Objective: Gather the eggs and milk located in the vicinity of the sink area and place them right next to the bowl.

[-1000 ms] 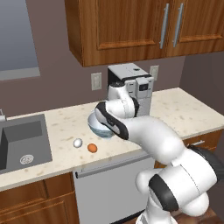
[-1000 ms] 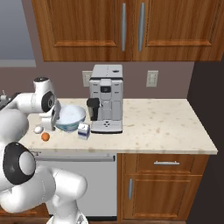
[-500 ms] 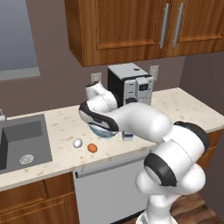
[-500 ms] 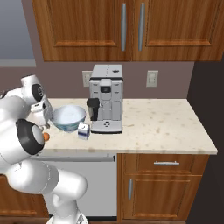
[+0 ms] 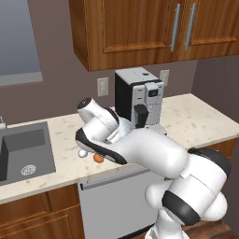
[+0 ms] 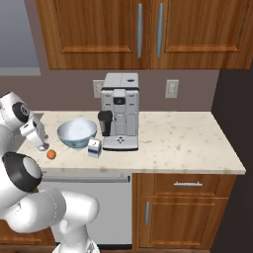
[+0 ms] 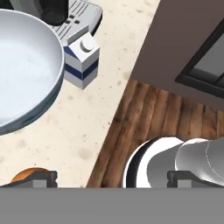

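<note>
On the pale speckled stone counter [image 6: 178, 136], the small white milk carton with blue bands [image 6: 94, 147] already stands just beside the wide round pale-blue bowl [image 6: 76, 133], at its 4 o'clock in the right base view. The eggs look like the step in hand. The two-finger gripper [image 7: 109, 178] hangs with jaws spread wide, holding nothing. In the hand view the orange-brown oval egg [image 7: 29, 174] sits at 9 o'clock of the gripper, on the counter beyond one fingertip [image 7: 41, 178], not touching it. The white egg [image 5: 82, 153] lies at 9 o'clock of the orange one (partly behind the arm). My guess is the next move needs the jaws centred over one egg, then lowered and closed gently.
</note>
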